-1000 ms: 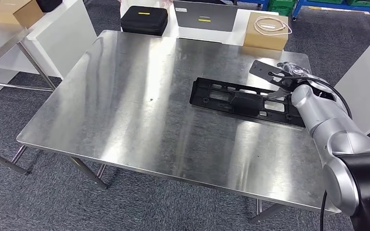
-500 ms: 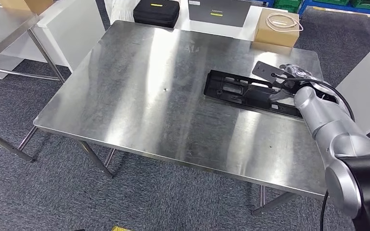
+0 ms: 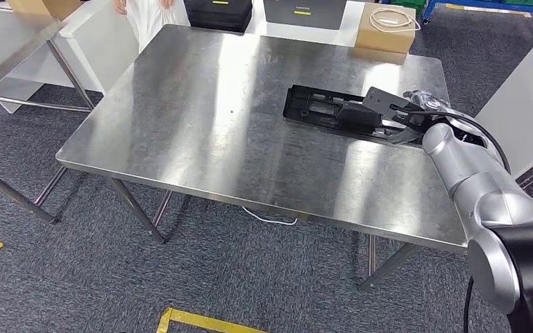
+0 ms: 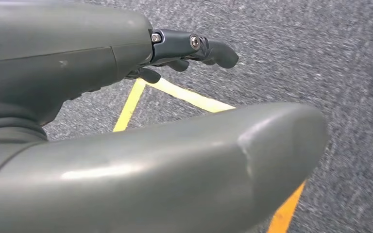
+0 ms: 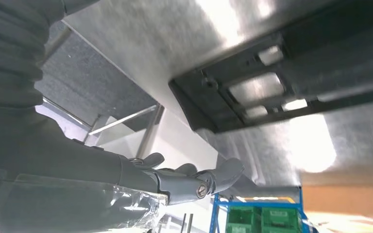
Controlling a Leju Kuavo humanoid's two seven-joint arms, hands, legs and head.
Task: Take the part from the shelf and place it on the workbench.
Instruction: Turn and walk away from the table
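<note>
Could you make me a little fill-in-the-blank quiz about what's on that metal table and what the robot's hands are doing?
1. The long black plastic part lies flat on the steel ____.
2. The robot's ____ hand is by the part's end.
3. Behind the table stands a cardboard box with a coiled ____ on top.
4. The left hand hangs over grey carpet marked with ____ tape.

Missing words: workbench; right; cable; yellow

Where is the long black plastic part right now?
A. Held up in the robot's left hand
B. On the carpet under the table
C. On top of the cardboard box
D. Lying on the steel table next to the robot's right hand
D: the black part lies flat on the steel table, with the right hand at its end.
</note>
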